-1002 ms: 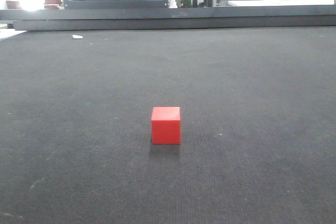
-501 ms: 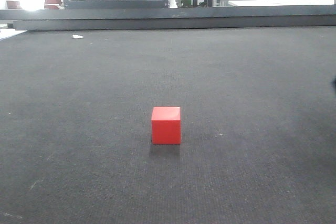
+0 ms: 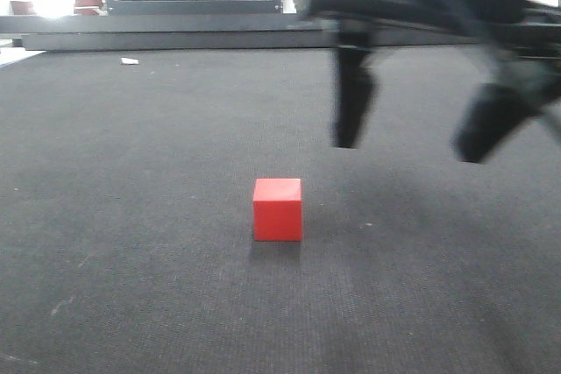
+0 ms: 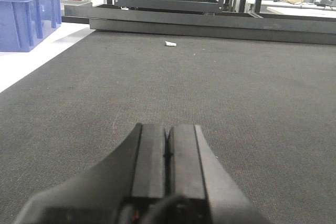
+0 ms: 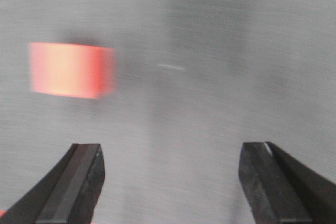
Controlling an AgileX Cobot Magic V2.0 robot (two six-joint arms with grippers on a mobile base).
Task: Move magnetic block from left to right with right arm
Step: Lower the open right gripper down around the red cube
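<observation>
Right hand (image 3: 408, 148) wide-spread, empty, near magnetic block (image 3: 278, 209)

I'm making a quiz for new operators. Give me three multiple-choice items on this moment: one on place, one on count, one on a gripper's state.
1. Where is the magnetic block? A) held in a gripper B) on the mat, untouched C) atop another cube
2. How many red cubes show? A) one B) two C) three
3. The left gripper is: A) wide open B) shut, empty C) shut on the block

B: it rests apart from the open right gripper.
A: only one shows.
B: its fingers meet, nothing between.
</observation>
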